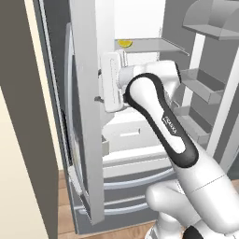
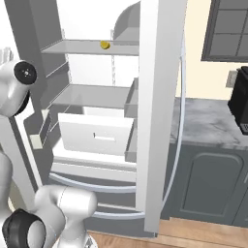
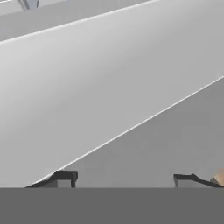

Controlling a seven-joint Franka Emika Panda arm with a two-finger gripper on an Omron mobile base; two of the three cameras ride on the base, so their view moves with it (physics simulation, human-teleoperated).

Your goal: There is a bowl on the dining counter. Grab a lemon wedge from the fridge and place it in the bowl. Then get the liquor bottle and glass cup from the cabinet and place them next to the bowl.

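Note:
The yellow lemon wedge (image 1: pixel 124 43) (image 2: pixel 104 45) lies on the upper shelf of the open fridge. My gripper (image 1: pixel 98 86) is below and left of it, level with the middle of the fridge, its fingers pointing at the edge of the left door (image 1: pixel 86 116). In the hand view the gripper (image 3: pixel 129 179) faces a flat grey door surface, and its fingertips (image 3: pixel 65 177) stand wide apart with nothing between them, so it is open. The bowl, the liquor bottle and the glass cup are out of view.
Both fridge doors stand open, the right one (image 2: pixel 155 121) carrying door bins (image 1: pixel 200 88). A white drawer (image 2: pixel 97 135) sits under the lower shelf. To the right is a grey stone counter (image 2: pixel 208 121) with a black appliance (image 2: pixel 240 97).

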